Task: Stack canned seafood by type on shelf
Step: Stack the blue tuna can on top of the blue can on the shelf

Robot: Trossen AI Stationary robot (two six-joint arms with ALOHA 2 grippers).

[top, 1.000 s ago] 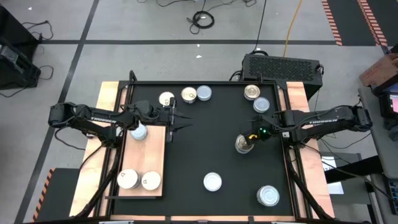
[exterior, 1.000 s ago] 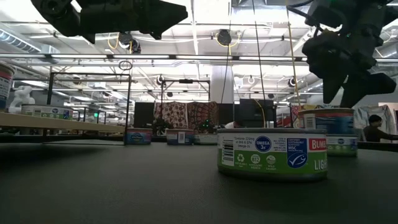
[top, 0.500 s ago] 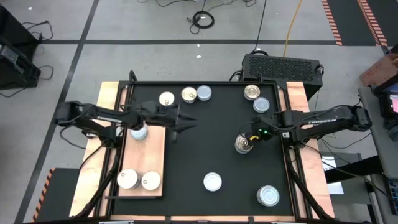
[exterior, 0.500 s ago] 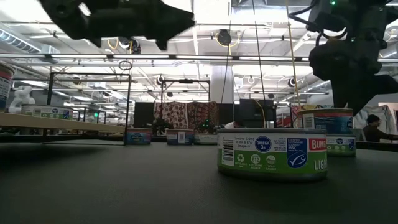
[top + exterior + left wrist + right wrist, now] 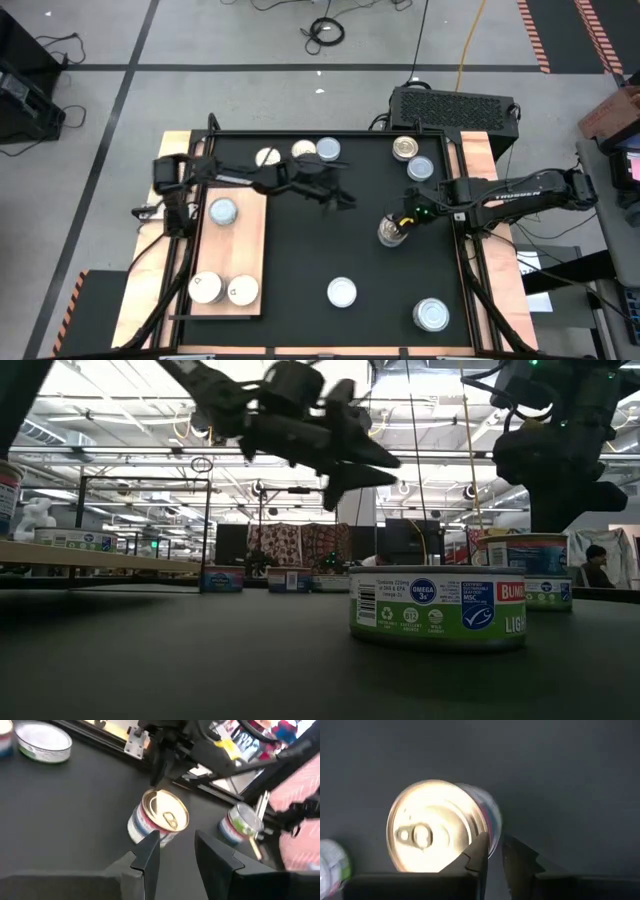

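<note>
**Station state: right arm at a tin, left arm over mid-mat**

1. Right gripper (image 5: 398,226): positioned over the right half of the black mat (image 5: 330,245), directly above a gold-topped tin (image 5: 390,233). In the right wrist view the gripper (image 5: 492,845) sits at the rim of this tin (image 5: 440,832). Whether the jaws have closed on the rim cannot be told.

2. Left gripper (image 5: 343,200): raised above the mat's middle, just in front of the row of tins at the far edge. In the left wrist view its fingers (image 5: 150,847) stand partly apart with nothing between them.

3. Shelf (image 5: 245,245): a light wooden board lying along the mat's left edge.
   - One silver-topped tin (image 5: 222,211) stands at the far end.
   - Two cream-topped tins (image 5: 205,288) (image 5: 241,290) stand side by side at the near end, each close to a board edge.
   - The board between them is bare.

4. Loose tins:
   - Three in a row (image 5: 300,152) at the mat's far edge.
   - Two more (image 5: 412,158) near the far right corner, just beside the right arm.
   - One tin (image 5: 342,292) toward the near edge.
   - One tin (image 5: 431,314) in the near right corner.

5. Open room: the widest bare stretch of mat lies between the shelf's long edge and the gold-topped tin.
</note>
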